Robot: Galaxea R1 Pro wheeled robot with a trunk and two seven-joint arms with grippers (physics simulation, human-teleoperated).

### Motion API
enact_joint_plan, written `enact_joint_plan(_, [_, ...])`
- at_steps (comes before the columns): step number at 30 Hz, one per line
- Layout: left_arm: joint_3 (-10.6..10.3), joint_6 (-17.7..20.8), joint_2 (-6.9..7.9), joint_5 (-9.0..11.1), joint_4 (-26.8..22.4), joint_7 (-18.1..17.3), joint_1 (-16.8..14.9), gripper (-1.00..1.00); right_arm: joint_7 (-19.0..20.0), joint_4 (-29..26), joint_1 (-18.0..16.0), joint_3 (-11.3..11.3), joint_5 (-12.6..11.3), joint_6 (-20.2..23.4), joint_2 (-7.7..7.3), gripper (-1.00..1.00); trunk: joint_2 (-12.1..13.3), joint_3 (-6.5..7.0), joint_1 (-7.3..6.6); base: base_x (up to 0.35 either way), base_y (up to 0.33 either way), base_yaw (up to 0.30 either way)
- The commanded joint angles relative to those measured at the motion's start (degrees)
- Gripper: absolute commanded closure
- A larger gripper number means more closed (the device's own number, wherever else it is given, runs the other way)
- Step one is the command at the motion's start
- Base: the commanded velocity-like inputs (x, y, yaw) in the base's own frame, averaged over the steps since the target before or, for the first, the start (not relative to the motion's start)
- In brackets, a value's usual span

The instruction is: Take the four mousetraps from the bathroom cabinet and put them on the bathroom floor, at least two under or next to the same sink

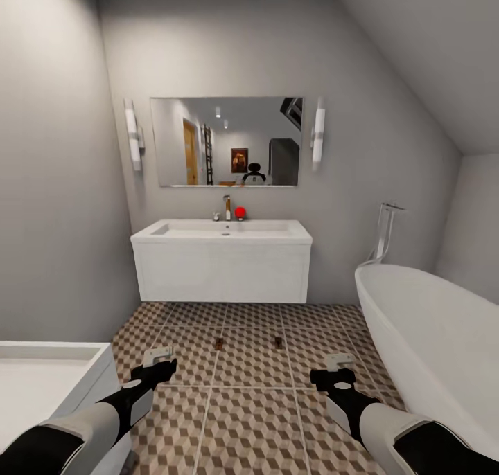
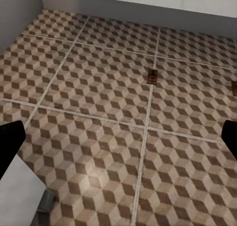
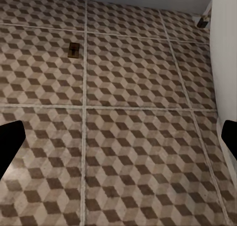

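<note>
Head view: two mousetraps, one point(image 1: 219, 343) and another point(image 1: 278, 341), lie well apart on the cube-patterned bathroom floor point(image 1: 249, 419), in front of the white wall-hung sink point(image 1: 222, 230); a bathtub point(image 1: 430, 336) stands at right. The left gripper point(image 1: 159, 359) and right gripper point(image 1: 339, 364) hover over the tiles with nothing visibly held; their opening cannot be told here.

Left wrist view: dark fingertips point(image 2: 10, 139) stand wide apart, empty; a mousetrap point(image 2: 152, 77) lies beside a grout line.

Right wrist view: fingertips point(image 3: 10, 142) spread wide, empty; a mousetrap point(image 3: 74, 49) lies ahead on the tiles.
</note>
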Motion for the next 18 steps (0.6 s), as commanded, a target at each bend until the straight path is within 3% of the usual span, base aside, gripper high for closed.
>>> enact_joint_plan(1, [-0.5, -0.1, 0.0, 0.3, 0.0, 0.2, 0.0, -1.0, -0.1, 0.2, -0.1, 0.5, -0.6, -0.3, 0.04, -1.0, 0.4, 0.12, -0.23, 0.0, 0.0, 0.0])
enact_joint_plan(18, [-0.6, -0.1, -0.07, 0.3, 0.0, 0.2, 0.0, -1.0, 0.1, 0.2, -0.1, 0.5, -0.6, -0.3, 0.04, -1.0, 7.2, 3.17, -3.97, 0.0, 0.0, 0.0])
